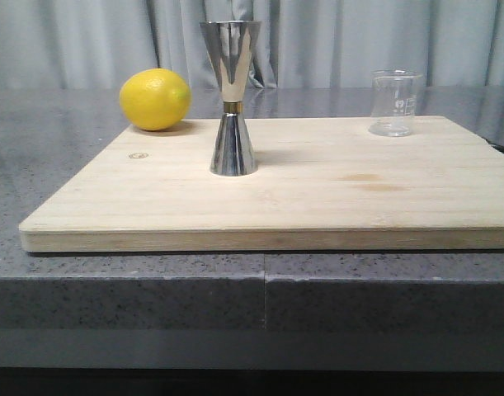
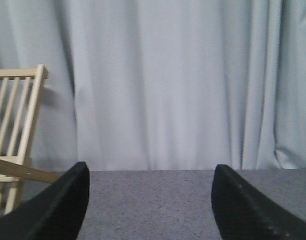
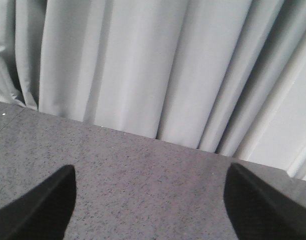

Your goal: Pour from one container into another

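A pale wooden board (image 1: 317, 194) lies on the grey speckled table (image 1: 62, 173). At the board's far left corner sits a yellow lemon (image 1: 155, 99), partly on the board's far edge. Right of it, near the middle of the board and somewhat toward the far edge, the steel jigger (image 1: 230, 97) stands upright (its two cones meet at a narrow gold band). Well apart from it, at the board's far right corner, the clear glass beaker (image 1: 394, 103) stands upright, with faint white marks on its side.

Neither arm shows in the front view. The left hand (image 2: 150, 200) is partly open with nothing between its dark fingers (image 2: 57, 207); a slatted wooden rack (image 2: 15, 135) stands by the curtain (image 2: 158, 85) beyond it. The right hand (image 3: 150, 205) is spread wide and holds nothing, over bare table.
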